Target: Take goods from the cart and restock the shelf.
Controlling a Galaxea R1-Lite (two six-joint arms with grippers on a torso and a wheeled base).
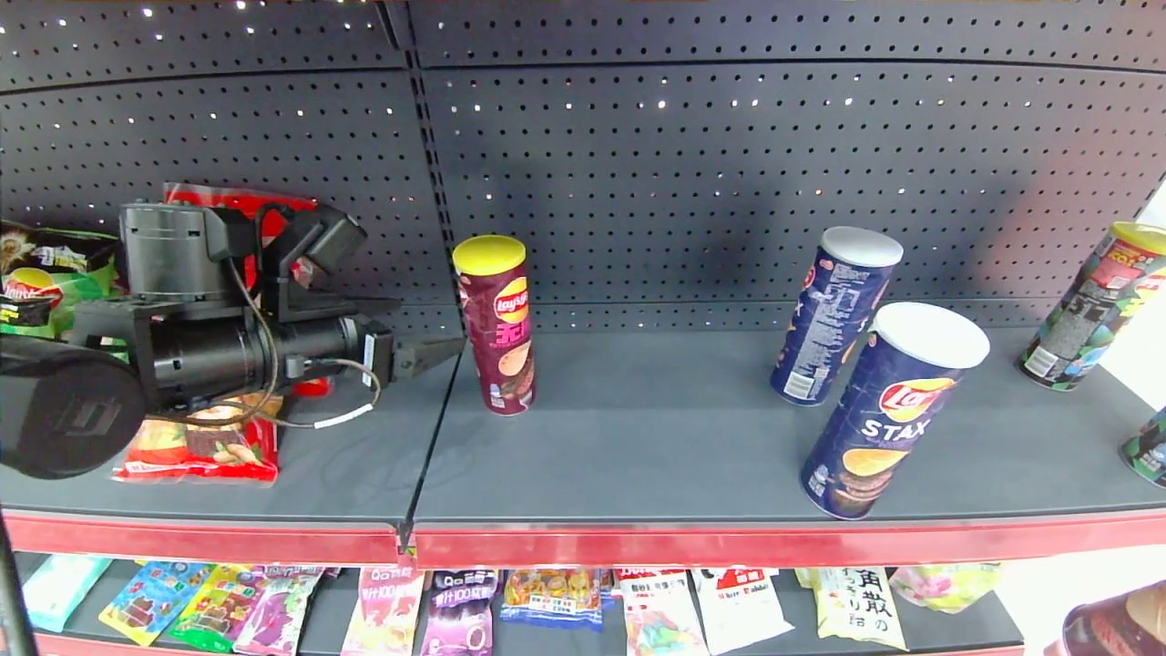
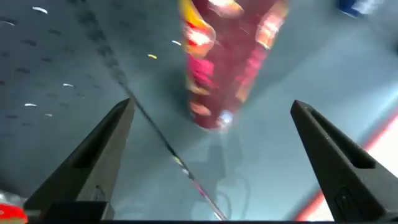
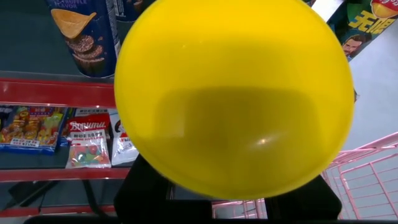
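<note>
L gripper point(image 1: 448, 350) point(image 2: 212, 104) hung low over the top shelf point(image 1: 638, 456), left of centre, jaws spread wide and holding nothing. Maroon can w/ yellow lid point(image 1: 496, 328) point(image 2: 230, 56) stood upright on the shelf just right of the jaw tips, beyond them and outside the gap; couldn't tell if the nearer tip touched it. R gripper point(image 3: 230, 205) sat low at the right, by the pink cart point(image 3: 367, 180), jaws closed on a second can whose yellow lid point(image 3: 233, 93) faced the wrist cam and hid most of the jaws; only their dark bases showed either side beneath it. Further right on the top shelf stood two blue cans w/ white lids: far one point(image 1: 833, 314) near the pegboard point(image 1: 729, 182), near one point(image 1: 888, 410) point(image 3: 87, 31) close to the red front edge point(image 1: 729, 547), the pair near each other but apart. A green-black can point(image 1: 1089, 305) stood at the far right, well apart from the maroon can. Snack bags point(image 1: 196, 446) lay at the left end, under and behind the L arm. Candy packs point(image 1: 547, 597) lined the lower shelf.
</note>
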